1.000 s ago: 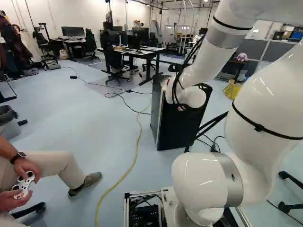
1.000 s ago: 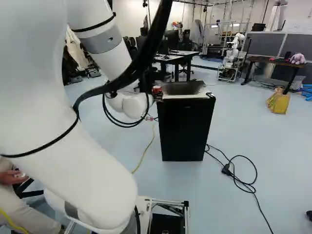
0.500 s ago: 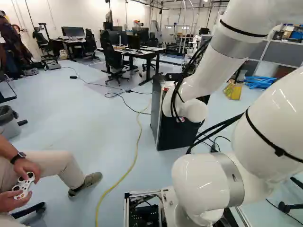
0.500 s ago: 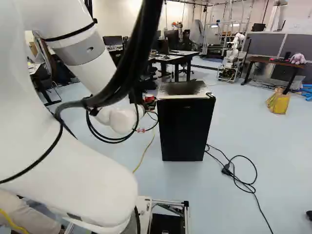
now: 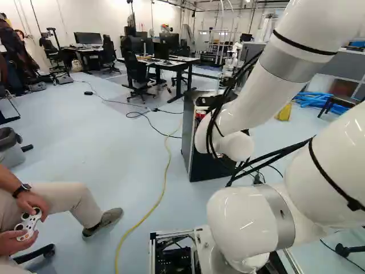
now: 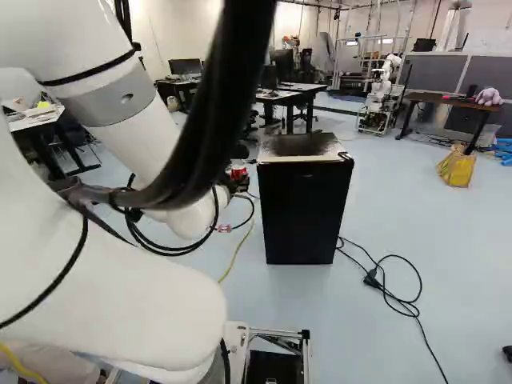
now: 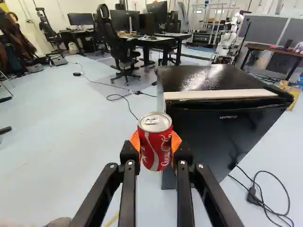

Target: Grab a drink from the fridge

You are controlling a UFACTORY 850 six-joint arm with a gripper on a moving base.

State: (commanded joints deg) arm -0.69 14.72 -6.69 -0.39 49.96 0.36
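Observation:
My gripper (image 6: 240,182), small and partly hidden by the arm in the right base view, is beside the black fridge (image 6: 304,212) at its upper left edge. In the wrist view the gripper (image 7: 155,144) is shut on an upright red drink can (image 7: 156,153), orange pads (image 7: 135,141) pressing on both sides. The same can (image 5: 200,115) shows as a bit of red by the wrist in the left base view. Behind and to one side of the can stands the fridge, its front door closed.
Cables and a plug (image 6: 372,278) lie on the floor beside the fridge. A yellow cable (image 5: 162,191) runs across the floor. A seated person with a controller is at the left of the left base view. Another robot (image 6: 382,92), desks and chairs stand farther back.
The arm has swung, carrying the gripped can leftward and slightly lower in the right base view, away from the fridge's top edge. The base and the fridge have stayed put.

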